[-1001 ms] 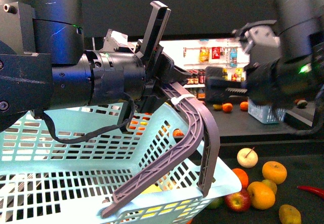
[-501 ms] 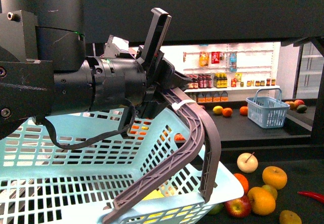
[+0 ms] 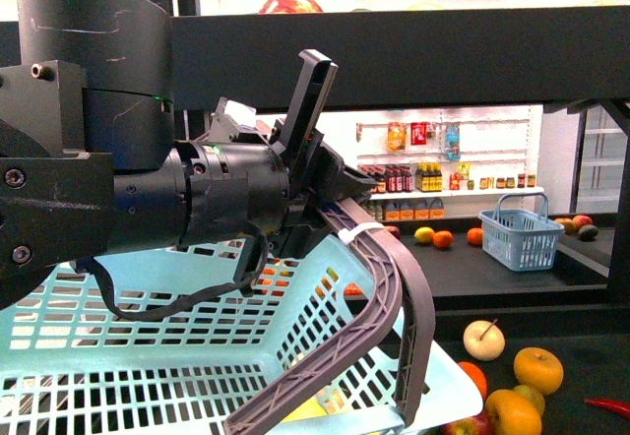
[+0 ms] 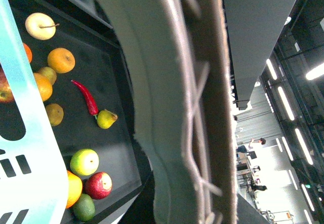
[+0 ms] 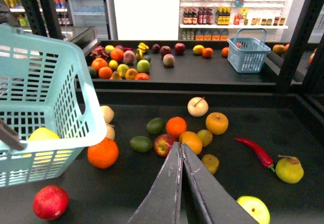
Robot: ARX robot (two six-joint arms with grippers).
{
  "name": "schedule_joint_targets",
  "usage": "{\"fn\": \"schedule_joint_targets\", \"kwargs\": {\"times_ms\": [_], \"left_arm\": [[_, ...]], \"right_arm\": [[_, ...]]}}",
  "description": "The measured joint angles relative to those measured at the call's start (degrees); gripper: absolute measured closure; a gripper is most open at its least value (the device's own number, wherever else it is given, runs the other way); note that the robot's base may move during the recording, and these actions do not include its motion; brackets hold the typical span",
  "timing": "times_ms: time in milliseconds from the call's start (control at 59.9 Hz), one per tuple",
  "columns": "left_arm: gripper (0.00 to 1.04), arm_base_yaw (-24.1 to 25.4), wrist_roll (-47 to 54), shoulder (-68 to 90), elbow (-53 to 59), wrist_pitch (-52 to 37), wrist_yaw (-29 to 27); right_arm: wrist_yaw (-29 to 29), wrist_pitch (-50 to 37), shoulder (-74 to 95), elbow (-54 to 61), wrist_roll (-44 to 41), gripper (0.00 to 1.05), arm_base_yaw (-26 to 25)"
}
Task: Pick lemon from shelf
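My left gripper (image 3: pixel 330 194) is shut on the grey handle (image 3: pixel 394 287) of a light-blue basket (image 3: pixel 148 356), held up in front of the black shelf (image 3: pixel 443 61). That handle (image 4: pixel 172 107) fills the left wrist view and hides the fingers. A bright-yellow lemon (image 5: pixel 43 134) lies inside the basket (image 5: pixel 55 82), seen through the slats. My right gripper (image 5: pixel 179 145) is shut with nothing in it, above the shelf's dark tray (image 5: pixel 76 193), to the right of the basket. It is out of the front view.
Loose fruit lies on the tray: an orange (image 5: pixel 103 153) by the basket, a red apple (image 5: pixel 50 201), a pale apple (image 5: pixel 197 106), a red chili (image 5: pixel 258 152) and a pear (image 5: pixel 289 169). A black upright post (image 5: pixel 298 36) stands at the right. A small blue basket (image 5: pixel 246 54) sits beyond.
My right arm has pulled out of the front view, where it hung at the upper right a second ago. The left gripper keeps its hold on the basket handle.
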State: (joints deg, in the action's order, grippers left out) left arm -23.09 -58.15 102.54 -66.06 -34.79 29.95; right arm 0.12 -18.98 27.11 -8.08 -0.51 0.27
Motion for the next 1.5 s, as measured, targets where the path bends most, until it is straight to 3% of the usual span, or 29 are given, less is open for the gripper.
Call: {"fn": "schedule_joint_targets", "kwargs": {"times_ms": [968,1101,1502], "left_arm": [[0.98,0.0,-0.04,0.0,0.0,0.0,0.07],[0.98,0.0,0.0,0.0,0.0,0.0,0.07],[0.98,-0.02,0.04,0.0,0.0,0.0,0.09]], "right_arm": [[-0.15,8.74,-16.92,7.23,0.07,1.02,-0.15],[-0.11,18.51,-25.31,7.23,0.11,1.02,-0.15],[-0.15,18.88,-26.82,7.23,0.09,1.02,-0.15]]}}
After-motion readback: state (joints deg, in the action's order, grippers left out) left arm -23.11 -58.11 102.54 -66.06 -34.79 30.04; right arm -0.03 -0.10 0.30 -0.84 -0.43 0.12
